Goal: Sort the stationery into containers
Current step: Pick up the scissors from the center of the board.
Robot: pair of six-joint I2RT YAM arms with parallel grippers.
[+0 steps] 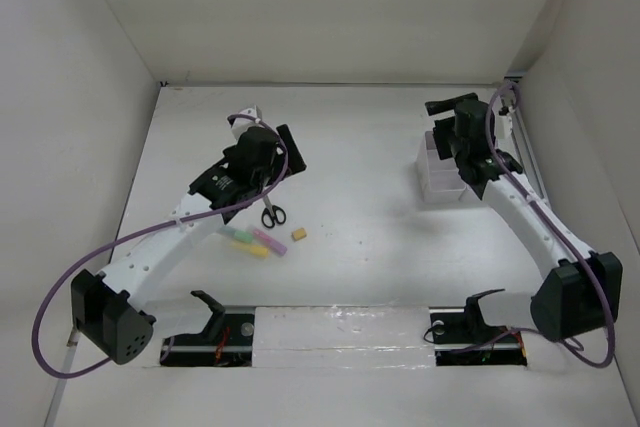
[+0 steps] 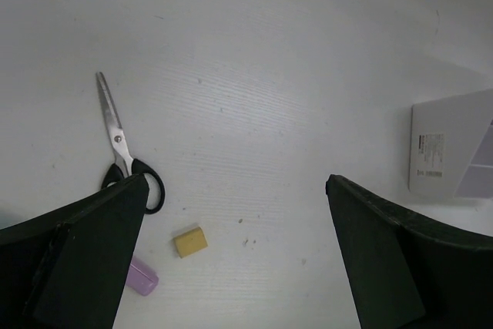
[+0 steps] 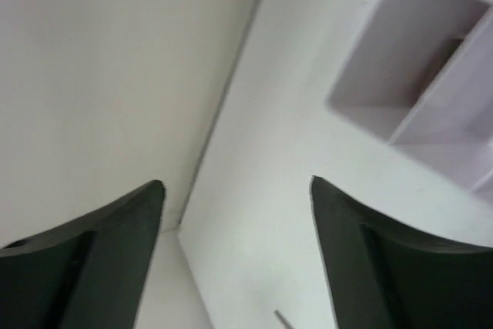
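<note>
Hovering with fingers spread and empty, the left gripper [image 2: 236,182] hangs over black-handled steel scissors [image 2: 119,144], a small tan block eraser [image 2: 189,241] and a pink marker stick [image 2: 142,276]. The right gripper [image 3: 236,182], spread a little less, is near the white translucent divided plastic box [image 3: 431,90].

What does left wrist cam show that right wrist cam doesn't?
Left wrist only: black-handled steel scissors, a small tan block eraser and the end of a pink marker stick, all lying on the table, framed by the open left gripper.
Right wrist only: the enclosure's white wall, its seam with the table, the open right gripper, and a look into the compartments of the white translucent plastic box.
Shared: the white tabletop, and probably that box, seen as a white slab at the left wrist view's right edge.
</note>
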